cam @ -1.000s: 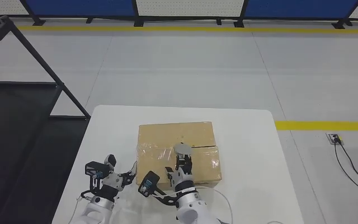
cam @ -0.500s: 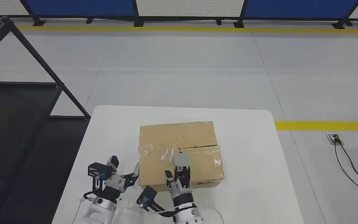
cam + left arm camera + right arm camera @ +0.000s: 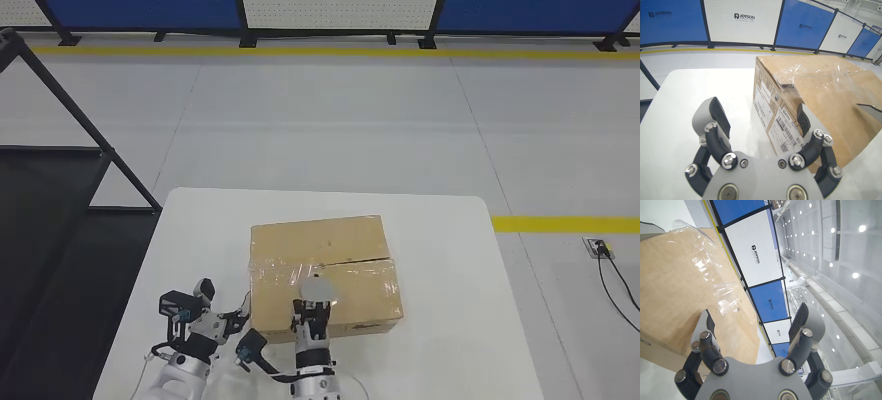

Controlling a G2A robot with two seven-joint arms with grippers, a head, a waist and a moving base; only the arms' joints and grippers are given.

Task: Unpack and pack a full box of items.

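The cardboard box [image 3: 322, 250] sits closed on the white table [image 3: 440, 300], towards the table's near half and roughly midway across it. Wrinkled clear tape [image 3: 806, 75] runs over its top along the flap seam and hangs loose at the end. The narrow end face turned to the left arm carries white printed labels [image 3: 783, 121].

The right gripper [image 3: 315, 297] is above the near edge of the box top, turned on its side. Its jaws are spread wide and hold nothing. In the right wrist view one finger lies against the backdrop of the cardboard and tape; whether it touches cannot be told.

The left gripper [image 3: 758, 109] is low over the table just beside the box's labelled end, at the near left corner. Its jaws are also wide apart and empty. One pad [image 3: 802, 119] is right at that end face, and contact cannot be judged.
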